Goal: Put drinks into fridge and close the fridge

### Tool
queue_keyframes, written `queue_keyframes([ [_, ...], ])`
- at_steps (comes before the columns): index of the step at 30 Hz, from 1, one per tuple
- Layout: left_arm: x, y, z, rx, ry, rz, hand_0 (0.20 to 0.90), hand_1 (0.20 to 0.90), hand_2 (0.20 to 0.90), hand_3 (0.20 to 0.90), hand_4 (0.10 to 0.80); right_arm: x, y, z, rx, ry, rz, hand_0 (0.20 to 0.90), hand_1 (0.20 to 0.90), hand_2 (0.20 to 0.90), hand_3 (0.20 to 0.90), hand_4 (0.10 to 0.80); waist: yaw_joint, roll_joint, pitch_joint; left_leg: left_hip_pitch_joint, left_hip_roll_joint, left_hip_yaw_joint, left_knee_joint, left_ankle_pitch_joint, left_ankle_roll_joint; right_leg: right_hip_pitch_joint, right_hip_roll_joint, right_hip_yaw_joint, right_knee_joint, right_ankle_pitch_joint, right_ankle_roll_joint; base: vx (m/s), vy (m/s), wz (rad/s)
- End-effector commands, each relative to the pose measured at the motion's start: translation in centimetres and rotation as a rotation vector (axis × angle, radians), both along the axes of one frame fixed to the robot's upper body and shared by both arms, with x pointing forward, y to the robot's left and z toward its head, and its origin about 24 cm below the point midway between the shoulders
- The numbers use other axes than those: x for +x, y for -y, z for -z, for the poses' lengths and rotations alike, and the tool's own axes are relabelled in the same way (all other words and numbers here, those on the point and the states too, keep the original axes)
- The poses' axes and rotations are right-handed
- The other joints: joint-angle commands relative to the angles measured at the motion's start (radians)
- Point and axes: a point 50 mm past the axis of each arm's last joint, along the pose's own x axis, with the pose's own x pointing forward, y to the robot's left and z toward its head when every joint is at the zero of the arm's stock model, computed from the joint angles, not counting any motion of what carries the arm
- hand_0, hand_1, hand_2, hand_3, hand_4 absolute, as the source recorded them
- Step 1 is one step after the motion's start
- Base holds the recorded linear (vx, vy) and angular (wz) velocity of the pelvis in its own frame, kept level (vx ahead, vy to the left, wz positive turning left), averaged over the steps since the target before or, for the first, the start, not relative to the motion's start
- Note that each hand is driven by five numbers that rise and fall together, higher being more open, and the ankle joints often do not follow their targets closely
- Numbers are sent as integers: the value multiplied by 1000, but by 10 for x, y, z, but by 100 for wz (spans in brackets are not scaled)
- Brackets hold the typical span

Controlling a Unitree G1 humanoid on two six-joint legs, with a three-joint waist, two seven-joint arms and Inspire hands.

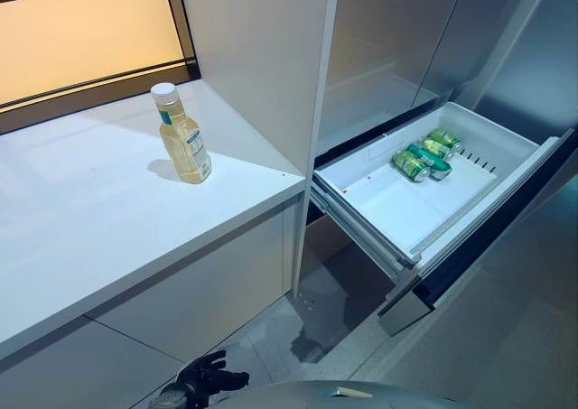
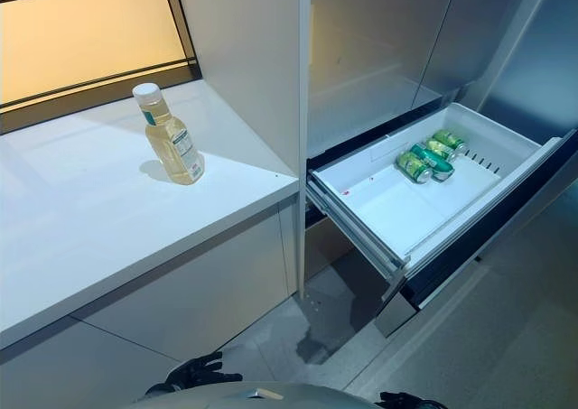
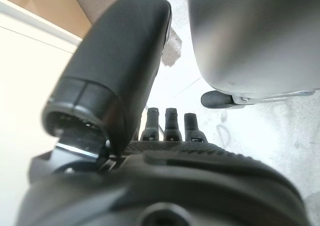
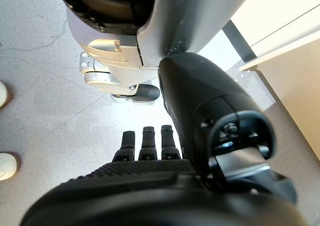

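Note:
A clear bottle of pale yellow drink [image 1: 183, 140] with a white cap stands upright on the white counter [image 1: 81, 219]. To its right the fridge's lower drawer [image 1: 370, 199] is pulled out, and four green cans [image 1: 427, 154] lie on their sides at its back. My left hand [image 1: 206, 375] hangs low by the floor, far below the bottle, with straight fingers [image 3: 171, 123] and nothing in it. My right hand [image 2: 404, 400] shows at the bottom edge, also low and empty, its fingers [image 4: 150, 142] straight.
The tall fridge doors [image 1: 388, 48] above the drawer are closed. The drawer's dark front panel [image 1: 488, 228] juts out over the grey tiled floor [image 1: 316, 328]. A person's white shoes [image 4: 4, 131] stand on the floor near my right side.

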Motion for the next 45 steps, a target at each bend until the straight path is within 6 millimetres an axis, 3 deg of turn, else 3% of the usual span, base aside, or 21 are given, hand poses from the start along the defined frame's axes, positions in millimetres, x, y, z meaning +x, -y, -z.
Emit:
queue_keyframes([
  [1, 28, 15, -4, -63, 89, 4, 900, 900, 900, 900, 800, 7, -9, 1, 34, -10, -15, 900, 900, 900, 900, 800, 13, 9, 11, -13, -17, 10, 12, -75, 30, -65, -22, -22, 48, 24, 68, 0, 0, 0],
  [11, 30, 17, -5, -59, 116, 50, 900, 900, 900, 900, 800, 7, -10, 2, 33, -7, -16, 900, 900, 900, 900, 800, 13, 7, 10, -11, -19, 9, 8, -76, 32, -65, -22, -19, 47, 26, 71, 0, 0, 0],
  [17, 49, 28, -13, 1, 214, 369, 900, 900, 900, 900, 800, 7, -9, 1, 31, -9, -42, 900, 900, 900, 900, 800, 4, 12, 8, -10, -18, 16, 4, -75, 30, -67, -20, -13, 49, 25, 74, 0, 0, 0],
  [23, 93, 54, -39, 51, 434, 723, 900, 900, 900, 900, 800, 16, -3, -2, 21, 6, -98, 900, 900, 900, 900, 800, -14, 22, 15, -15, -15, 29, 3, -74, 28, -85, -18, 2, 61, 27, 82, -39, 14, -4],
  [29, 136, 76, -81, 99, 664, 941, 900, 900, 900, 900, 800, 19, 4, -4, 17, 15, -131, 900, 900, 900, 900, 800, -27, 29, 22, -15, -14, 34, 1, -75, 27, -86, -21, 2, 60, 30, 90, -15, 7, -6],
  [31, 149, 89, -99, 146, 753, 1092, 900, 900, 900, 900, 800, 19, 6, -5, 14, 13, -144, 900, 900, 900, 900, 800, -31, 33, 20, -18, -15, 31, 1, -74, 27, -88, -23, -1, 59, 31, 91, 0, 0, 0],
  [35, 150, 103, -116, 167, 905, 1209, 900, 900, 900, 900, 800, 23, 4, -5, 12, 27, -153, 900, 900, 900, 900, 800, -28, 34, 23, -30, -17, 28, 1, -73, 30, -97, -22, -2, 58, 31, 90, -52, 5, 0],
  [38, 157, 111, -150, 180, 1041, 1273, 900, 900, 900, 900, 800, 25, 4, -5, 2, 49, -134, 900, 900, 900, 900, 800, -18, 42, 39, -38, -21, 14, 1, -71, 31, -99, -25, -12, 56, 31, 89, -78, 27, 6],
  [41, 163, 119, -200, 181, 1185, 1357, 900, 900, 900, 900, 800, 21, 2, -4, -9, 59, -107, 900, 900, 900, 900, 800, -5, 50, 45, -46, -26, -6, 1, -66, 33, -96, -29, -27, 49, 33, 90, -50, 25, 16],
  [42, 163, 119, -200, 181, 1185, 1357, 900, 900, 900, 900, 800, 21, 2, -4, -9, 59, -107, 900, 900, 900, 900, 800, -5, 50, 45, -46, -26, -6, 1, -66, 33, -96, -29, -27, 49, 33, 90, -9, 3, 11],
  [45, 161, 125, -237, 161, 1314, 1419, 900, 900, 900, 900, 800, 16, -2, -3, -13, 60, -86, 900, 900, 900, 900, 800, 3, 54, 42, -49, -29, -20, 1, -65, 34, -89, -31, -38, 42, 34, 92, -5, -4, 8],
])
